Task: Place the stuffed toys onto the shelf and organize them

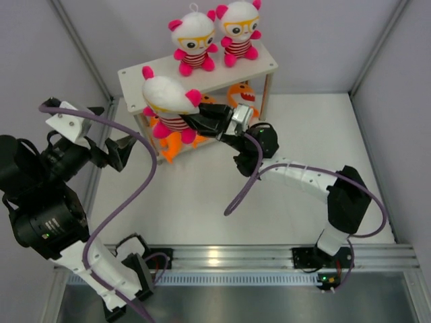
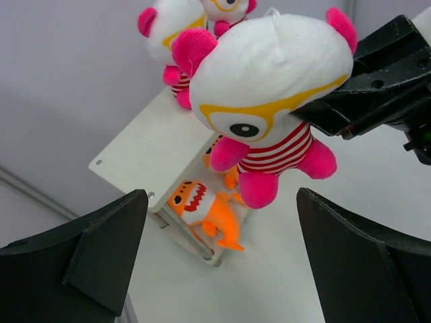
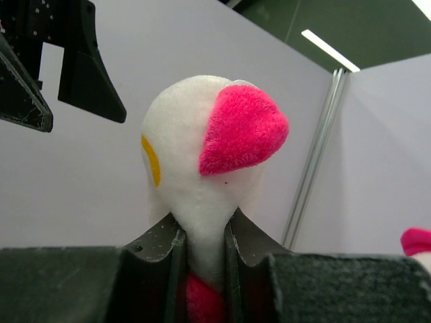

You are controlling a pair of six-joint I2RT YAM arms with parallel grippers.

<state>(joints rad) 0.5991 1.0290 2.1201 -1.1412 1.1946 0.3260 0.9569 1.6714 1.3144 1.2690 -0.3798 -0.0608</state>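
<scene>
While the right gripper (image 1: 205, 121) pinches the held doll (image 1: 168, 97), the top view has that doll up in the air at the front-left of the shelf (image 1: 131, 75). Two dolls (image 1: 194, 42) sit upright side by side on the top board, toward its right end. Orange shark (image 1: 244, 94) is on the lower tier at the right, and a second shark (image 1: 174, 145) pokes out at the front left. Left gripper (image 1: 118, 151) is off to the left, jaws spread wide, holding nothing.

Left wrist: both fingers (image 2: 101, 259) are far apart at the frame edges. The held doll (image 2: 269, 87) hangs ahead of them and faces the camera, with the right gripper (image 2: 377, 81) clamped on it from the right. A shark (image 2: 202, 205) is on the lower tier below it.

Right wrist: fingers (image 3: 155, 262) are squeezed onto the doll's (image 3: 202, 175) neck, with the head and a pink ear above them. Left gripper (image 3: 60, 60) is visible top left.
</scene>
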